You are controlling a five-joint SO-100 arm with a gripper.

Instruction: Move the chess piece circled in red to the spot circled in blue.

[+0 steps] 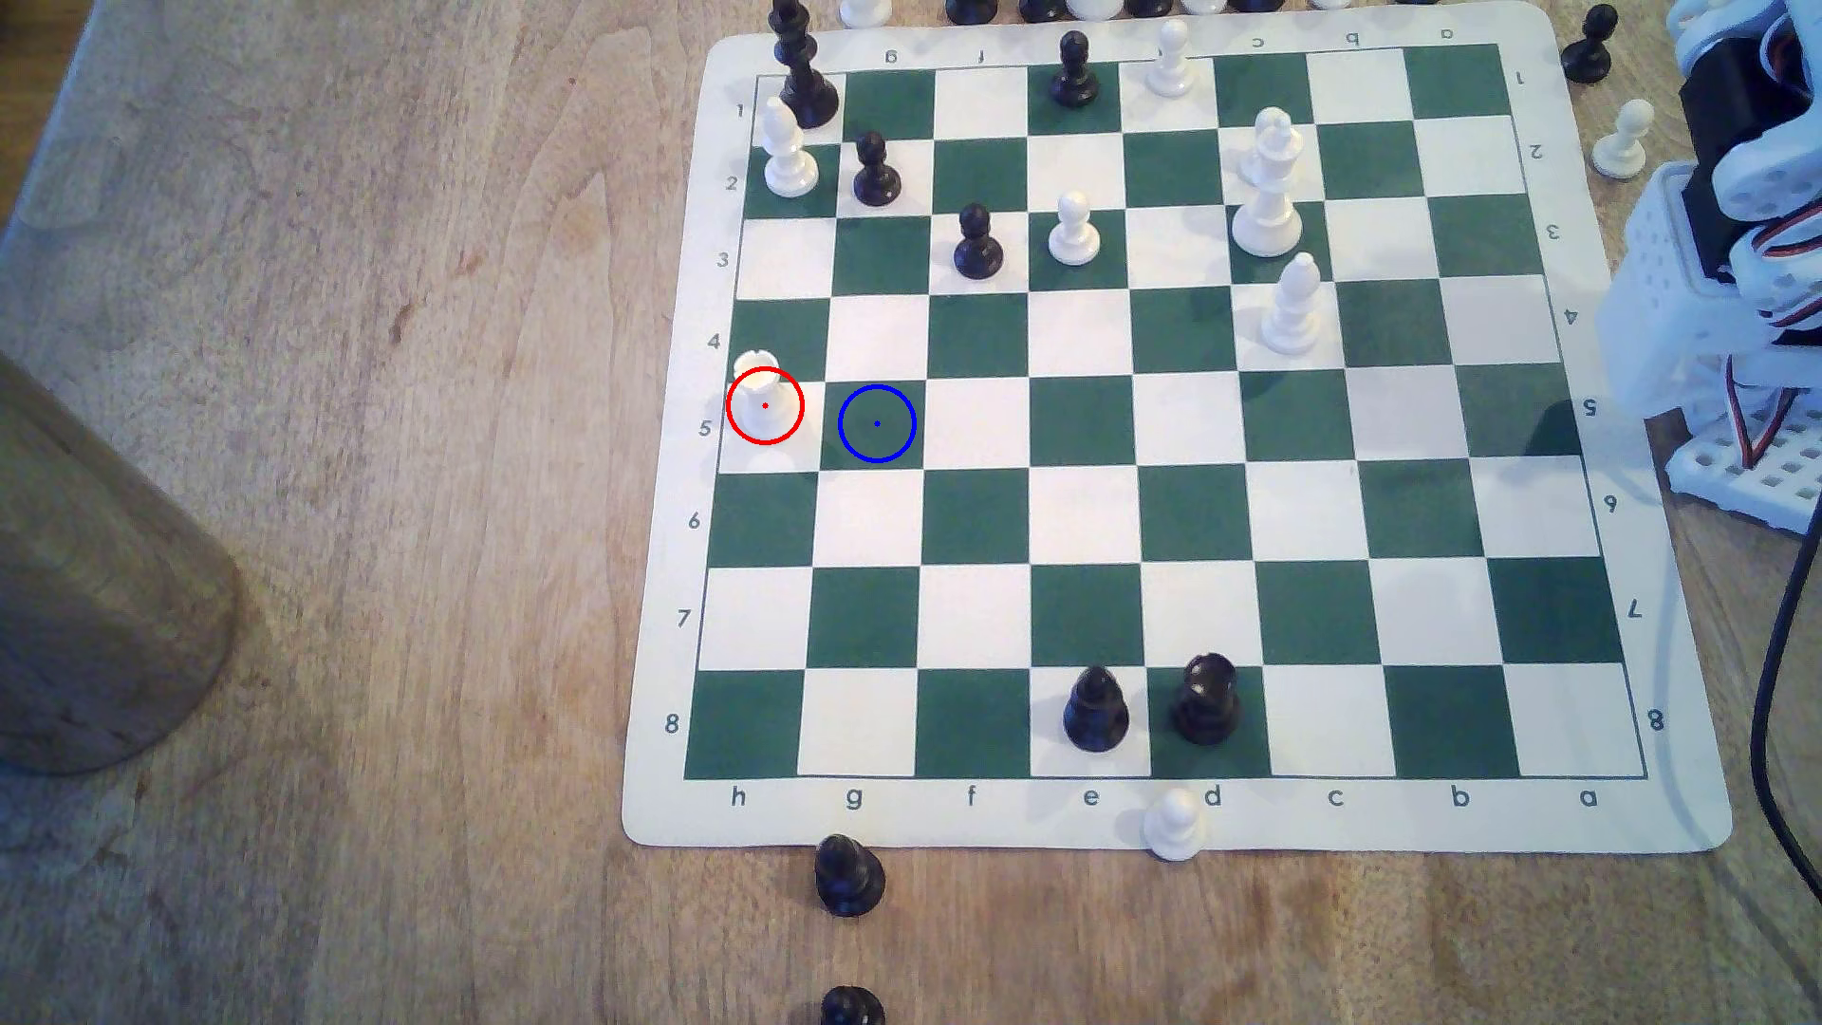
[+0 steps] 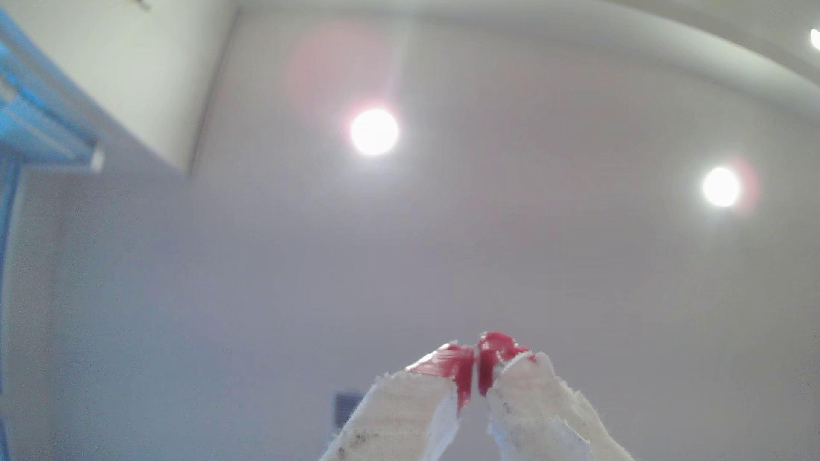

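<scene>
Red-tipped white claw (image 2: 478, 368) sits pinched together, aimed at the ceiling, far from the short white plastic rook (image 1: 764, 399). Open wide first, turn down over the rook and lower, then slide 1 square onto the blue-circled dark green square (image 1: 876, 424).

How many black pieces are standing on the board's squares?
6: tall black piece on h1, black pawns on g2, f3 and e1, black pieces on e8 and d8. None look hidden.

Black rook (image 1: 1206, 698) beside black bishop (image 1: 1094, 710).
</scene>
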